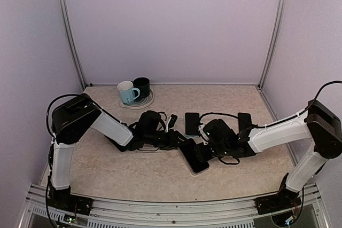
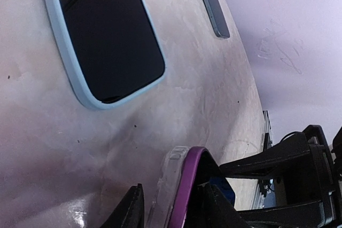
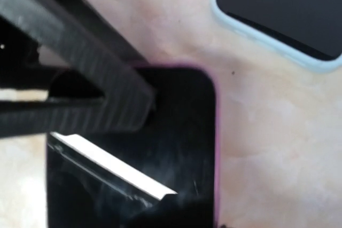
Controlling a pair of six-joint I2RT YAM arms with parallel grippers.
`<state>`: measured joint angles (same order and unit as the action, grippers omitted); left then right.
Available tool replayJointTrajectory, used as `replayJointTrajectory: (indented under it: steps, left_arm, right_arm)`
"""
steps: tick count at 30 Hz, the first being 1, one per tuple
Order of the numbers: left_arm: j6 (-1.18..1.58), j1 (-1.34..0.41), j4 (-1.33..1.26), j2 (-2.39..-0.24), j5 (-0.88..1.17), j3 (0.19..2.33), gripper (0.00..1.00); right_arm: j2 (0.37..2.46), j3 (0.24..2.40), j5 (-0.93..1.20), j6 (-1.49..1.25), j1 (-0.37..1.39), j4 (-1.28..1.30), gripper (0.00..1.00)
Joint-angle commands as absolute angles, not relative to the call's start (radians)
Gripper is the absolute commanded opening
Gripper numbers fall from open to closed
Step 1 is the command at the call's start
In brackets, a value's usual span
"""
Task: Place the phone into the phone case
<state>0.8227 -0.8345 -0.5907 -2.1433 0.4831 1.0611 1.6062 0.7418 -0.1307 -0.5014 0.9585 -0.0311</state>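
The phone point(image 1: 195, 158), with a black screen and a purple rim, lies mid-table between both arms. In the left wrist view its purple edge point(image 2: 184, 185) sits against a clear phone case point(image 2: 163, 185), raised off the table. My left gripper point(image 2: 173, 198) straddles that end, one finger on the phone side and the other close against the case. It shows in the top view point(image 1: 179, 142) too. My right gripper point(image 1: 207, 152) is low over the phone's right side. The right wrist view shows the screen point(image 3: 176, 132) in the lower middle of the frame. My own fingers show large there.
A phone in a light blue case point(image 1: 192, 124) lies just behind, also in the left wrist view point(image 2: 107, 36) and the right wrist view point(image 3: 278, 20). A dark phone point(image 1: 245, 121) lies at the right. Two mugs point(image 1: 133, 92) stand on a plate at the back left.
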Motion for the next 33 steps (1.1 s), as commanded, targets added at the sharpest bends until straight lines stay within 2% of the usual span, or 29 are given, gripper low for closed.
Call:
replayJointTrajectory:
  steps: [1, 5, 9, 11, 13, 15, 18, 20, 25, 28, 31, 33]
  left_arm:
    - [0.830, -0.846, -0.658, -2.150, 0.543, 1.078, 0.36]
    - [0.825, -0.839, -0.658, -2.139, 0.536, 1.061, 0.21]
    - [0.806, -0.838, -0.658, -2.133, 0.554, 1.058, 0.06]
    - [0.792, -0.837, -0.662, -2.127, 0.559, 1.052, 0.03]
    - [0.759, -0.838, -0.665, -2.118, 0.570, 1.049, 0.00]
    - [0.701, -0.839, -0.660, -2.106, 0.598, 1.053, 0.00]
    - [0.550, -0.842, -0.625, -2.064, 0.627, 1.048, 0.00]
    - [0.403, -0.853, -0.593, -2.026, 0.597, 1.027, 0.00]
    - [0.135, -0.893, -0.521, -1.937, 0.507, 0.992, 0.00]
    - [0.065, -0.900, -0.523, -1.920, 0.508, 0.971, 0.00]
    - [0.040, -0.908, -0.526, -1.920, 0.520, 0.966, 0.00]
    - [0.033, -0.915, -0.528, -1.924, 0.507, 0.968, 0.00]
  right_arm:
    - [1.630, 0.750, -0.092, -0.481, 0.950, -0.061, 0.39]
    - [1.613, 0.742, -0.067, -0.495, 0.945, -0.026, 0.45]
    - [1.537, 0.729, -0.012, -0.459, 0.920, 0.023, 0.59]
    - [1.480, 0.710, 0.076, -0.424, 0.871, 0.033, 0.67]
    - [1.436, 0.682, 0.203, -0.398, 0.802, 0.008, 0.71]
    - [1.411, 0.665, 0.293, -0.362, 0.755, 0.003, 0.78]
    - [1.389, 0.640, 0.398, -0.284, 0.725, -0.044, 0.92]
    - [1.397, 0.601, 0.489, -0.238, 0.713, -0.122, 0.95]
    - [1.451, 0.473, 0.607, -0.160, 0.713, -0.431, 0.95]
    - [1.482, 0.467, 0.626, -0.123, 0.713, -0.492, 0.92]
    - [1.557, 0.501, 0.676, -0.099, 0.713, -0.485, 0.81]
    - [1.602, 0.511, 0.714, -0.091, 0.713, -0.497, 0.64]
